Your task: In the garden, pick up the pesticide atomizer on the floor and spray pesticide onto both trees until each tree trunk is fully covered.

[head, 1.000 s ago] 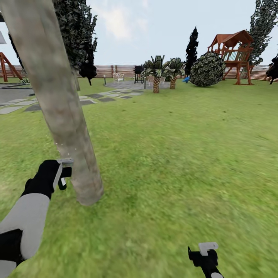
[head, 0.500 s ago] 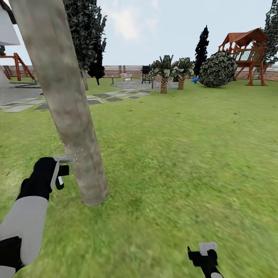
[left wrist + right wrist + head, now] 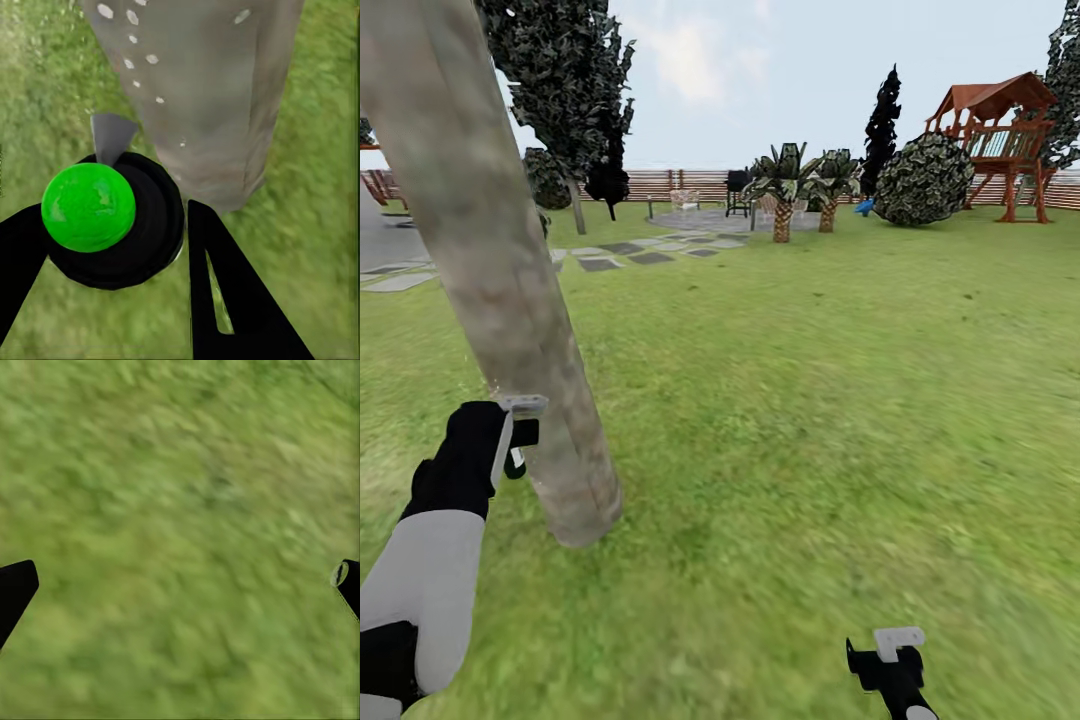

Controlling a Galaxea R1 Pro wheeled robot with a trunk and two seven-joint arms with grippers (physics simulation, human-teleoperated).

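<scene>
A thick, leaning, grey-tan tree trunk (image 3: pixel 510 300) rises from the lawn at the left, its base near my left arm. My left gripper (image 3: pixel 520 432) hovers just left of the trunk, low down, shut on the pesticide atomizer (image 3: pixel 112 217). In the left wrist view the atomizer appears as a black round body with a green ball on top, and its grey nozzle (image 3: pixel 112 136) points at the trunk (image 3: pixel 202 97). White droplets speckle the bark there. A second tree (image 3: pixel 565 70) stands farther back. My right gripper (image 3: pixel 895 645) hangs open over bare grass.
Grey stepping stones (image 3: pixel 625 250) lead to a paved patch with chairs. Two short palms (image 3: pixel 800 185), a round shrub (image 3: pixel 923 180) and a wooden playset (image 3: pixel 1000 140) stand before the slatted fence (image 3: pixel 660 183). Open lawn (image 3: pixel 840 400) spreads to the right.
The view has shifted, so the trunk sits further left in the picture. The white spray specks seen around the trunk half a second ago are mostly gone from the head view. Both grippers keep their poses.
</scene>
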